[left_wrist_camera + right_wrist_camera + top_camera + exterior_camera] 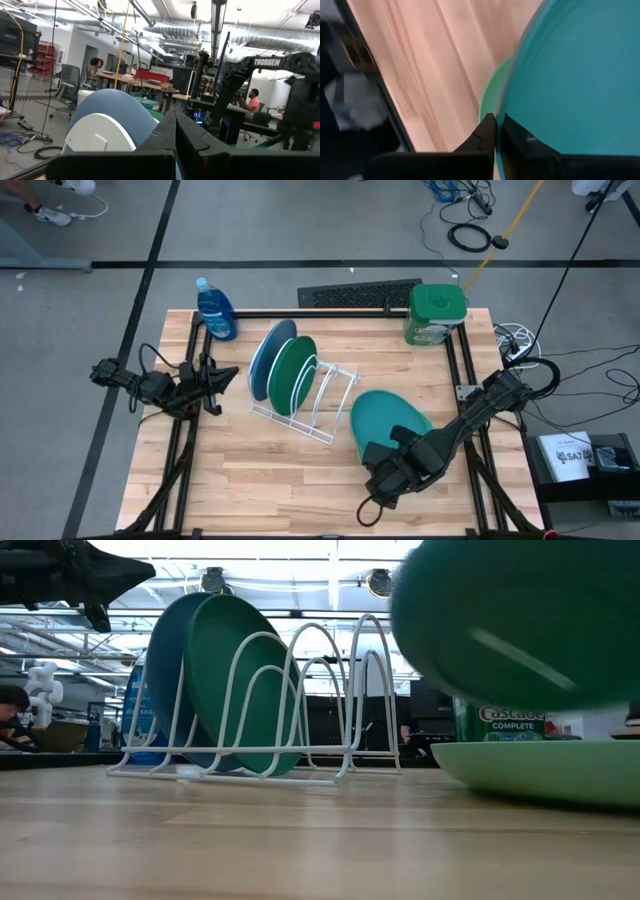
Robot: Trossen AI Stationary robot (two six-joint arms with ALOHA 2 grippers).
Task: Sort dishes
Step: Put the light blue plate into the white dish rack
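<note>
Teal plate (580, 75) pinched, right claw (496, 131) seemingly closed

A rack (300, 395) stands mid-tabletop (270, 480) with two plates (283, 368) upright in its left slots, one behind the other. To its right a third plate (385, 420) is held tilted at its edge by the right gripper (385, 455), just above a fourth plate (540, 770) lying flat. A bottle (215, 308) stands at the back left corner, a tub (436, 313) at the back right, and the left gripper (225, 380) hangs left of the rack.
</note>
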